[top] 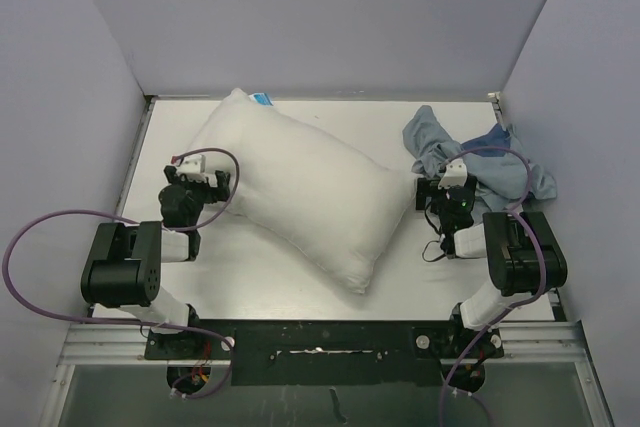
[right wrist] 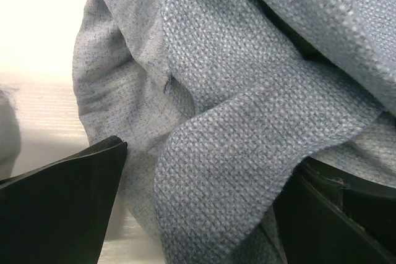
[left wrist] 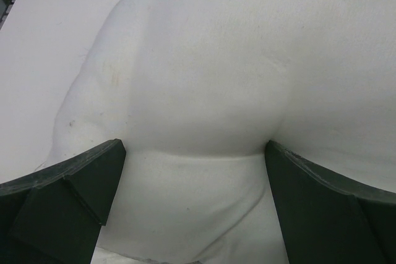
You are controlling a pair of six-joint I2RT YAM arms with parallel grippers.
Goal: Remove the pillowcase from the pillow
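The pillow lay slantwise across the white table, bare along its whole length, its tag at the far end. It looked plump, soft and light. It would likely sag and dent under any pinch, so a corner or a seam edge would make a surer hold than the rounded belly.

The pillowcase sat crumpled in a heap at the far right of the table, apart from the pillow's near right corner. As a sack it seemed to hold nothing: no white showed inside its folds, though its opening could not be made out in the heap. The cloth was a coarse blue weave, limp and thin. It should bunch easily and slip little, and a doubled fold or hem would be the best place to take it.

The left gripper stood against the pillow's left flank, its fingers spread wide with a bulge of pillow between them. The right gripper hung at the near edge of the heap, fingers apart either side of a fold, not clamped on it.
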